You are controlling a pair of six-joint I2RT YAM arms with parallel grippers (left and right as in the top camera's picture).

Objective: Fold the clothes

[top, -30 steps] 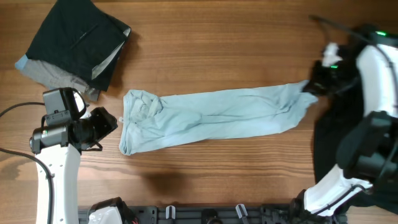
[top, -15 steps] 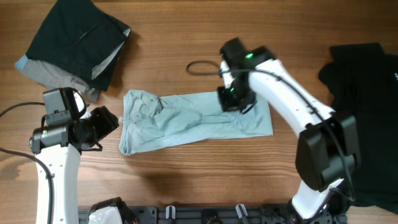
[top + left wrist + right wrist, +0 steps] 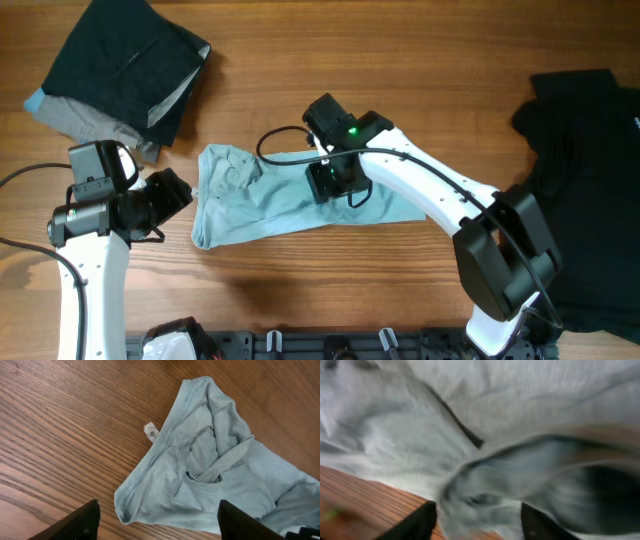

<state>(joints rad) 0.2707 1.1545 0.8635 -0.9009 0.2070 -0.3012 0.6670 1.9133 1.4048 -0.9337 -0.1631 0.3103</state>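
While the pale-blue pair of trousers (image 3: 270,200) lies bunched at counter (image 3: 420,90) centre, my right pincer (image 3: 335,180) hovers spread over its middle; my left pincer (image 3: 178,195) stands spread just beside one end, gripping nothing.

Soft, even light casts faint shadows; the right wrist view is badly motion-blurred.

Table (image 3: 350,285) lies open below the light-blue trousers (image 3: 265,205); folded pile (image 3: 125,65) crowds upper left; black garment (image 3: 585,150), right.
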